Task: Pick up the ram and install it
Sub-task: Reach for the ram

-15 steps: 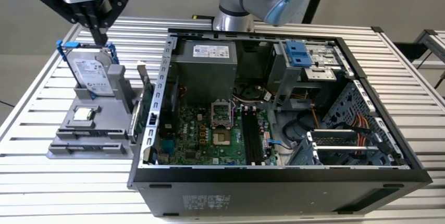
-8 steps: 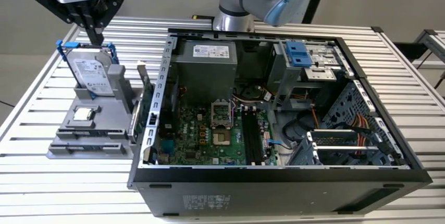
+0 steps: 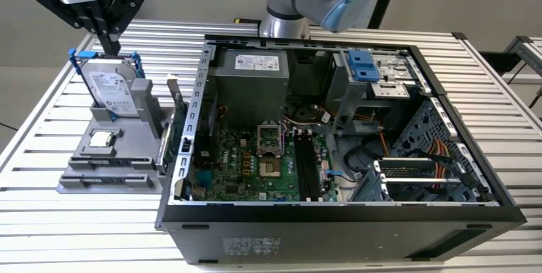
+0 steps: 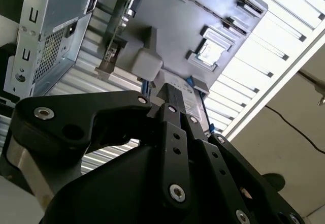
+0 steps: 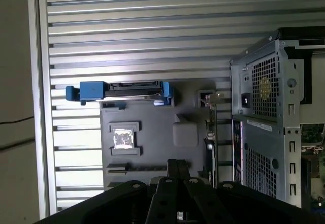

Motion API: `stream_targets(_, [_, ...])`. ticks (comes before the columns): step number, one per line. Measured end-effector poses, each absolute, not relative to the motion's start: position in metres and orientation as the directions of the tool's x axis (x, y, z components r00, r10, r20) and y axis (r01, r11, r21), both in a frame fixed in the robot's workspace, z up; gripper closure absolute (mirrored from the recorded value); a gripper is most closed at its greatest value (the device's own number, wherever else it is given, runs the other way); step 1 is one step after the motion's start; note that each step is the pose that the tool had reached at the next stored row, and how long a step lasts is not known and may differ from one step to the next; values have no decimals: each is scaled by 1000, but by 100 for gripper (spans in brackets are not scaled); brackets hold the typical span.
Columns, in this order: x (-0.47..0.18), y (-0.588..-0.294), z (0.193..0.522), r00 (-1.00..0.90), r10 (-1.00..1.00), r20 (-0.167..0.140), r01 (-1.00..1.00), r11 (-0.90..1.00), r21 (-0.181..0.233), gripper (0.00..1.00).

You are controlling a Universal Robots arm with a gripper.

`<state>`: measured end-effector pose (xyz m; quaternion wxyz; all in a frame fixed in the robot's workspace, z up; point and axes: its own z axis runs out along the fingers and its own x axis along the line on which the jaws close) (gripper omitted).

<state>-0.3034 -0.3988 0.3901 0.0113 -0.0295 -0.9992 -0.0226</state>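
- A slatted metal table (image 3: 51, 222) carries an open desktop computer case (image 3: 339, 222) in the centre of the exterior view. A grey parts fixture (image 3: 127, 178) sits on it at the left of the frame.
- The gripper (image 3: 112, 49) hangs in the upper left of the exterior view, pointing down. It is just above the top edge of a silver hard drive with blue rails (image 3: 110, 86), which stands upright in the fixture.
- In the second wrist view the fingers (image 4: 172, 132) are drawn narrow, close together, and nothing shows between them. The gripper looks empty.
- I cannot tell where the ram sits.
- The long black memory slots (image 3: 309, 165) lie on the motherboard (image 3: 245, 165) at lower centre. They are too small to tell whether a stick is seated in them.
- The fixture also holds a square processor chip (image 3: 101, 138). A green card with a metal bracket (image 3: 172, 95) stands on edge between the fixture and the case wall.
- Risk: the narrow fingers are over the hard drive. A straight descent would probably strike its top edge or a blue rail.
- Risk: the parts stand close together, so a small aiming error could grip the drive or the card instead of the ram.
- Risk: a thin stick gripped off-centre or tilted would likely jam against a slot rather than seat in it.
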Motion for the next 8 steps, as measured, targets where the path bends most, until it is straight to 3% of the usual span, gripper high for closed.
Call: stream_targets(8, [-312, -399, 390, -998, 58, 25, 59, 997, 44, 100])
